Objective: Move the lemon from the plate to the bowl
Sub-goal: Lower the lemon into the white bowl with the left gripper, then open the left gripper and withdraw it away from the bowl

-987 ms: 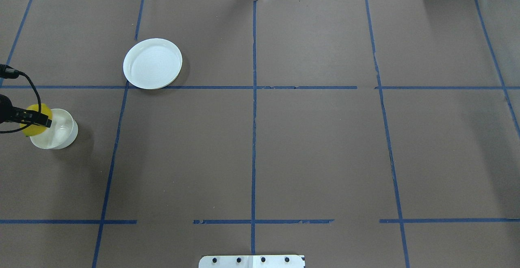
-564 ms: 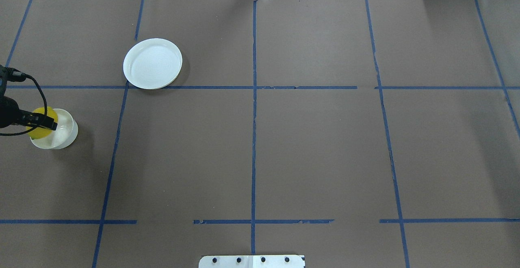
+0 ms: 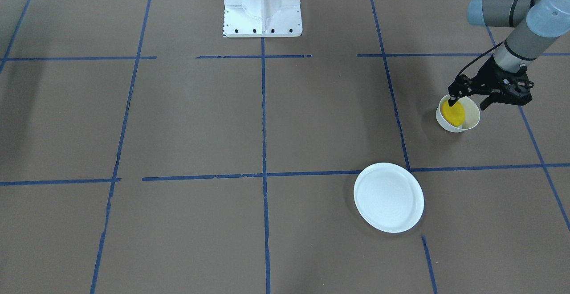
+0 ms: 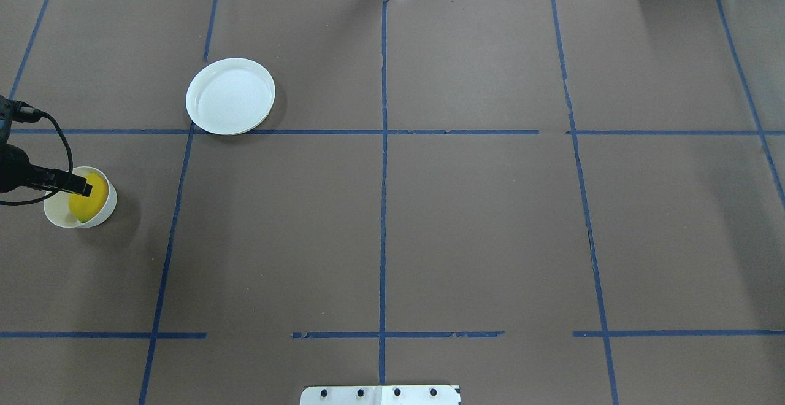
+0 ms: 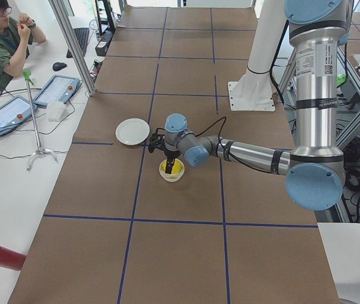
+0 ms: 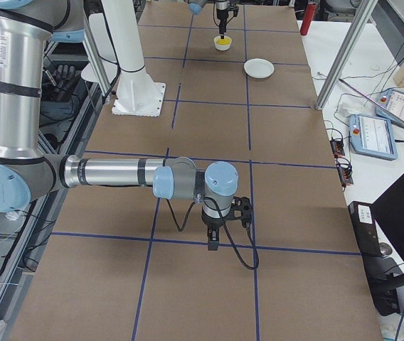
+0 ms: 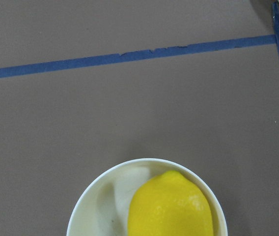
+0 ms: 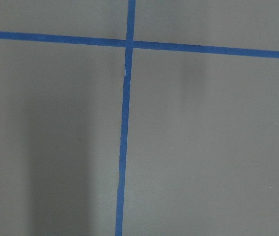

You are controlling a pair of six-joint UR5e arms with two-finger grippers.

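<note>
Small bright-yellow oval lemon sits in the small deep off-white bowl, well apart from the flat round white plate. Our left gripper hangs over it, jaws spread. We'd retract straight up, avoiding the rim. Our right gripper: can't tell.

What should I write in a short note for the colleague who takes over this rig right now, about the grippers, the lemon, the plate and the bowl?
Left gripper: open, above the bowl, one fingertip over the lemon, the other outside the rim.
Right gripper: low over the table, away from the dishes; open or shut cannot be told.
Lemon lies in the bowl; the plate holds nothing.
Done: the transfer, it seems.
Left: probably only to lift the left gripper clear.
</note>
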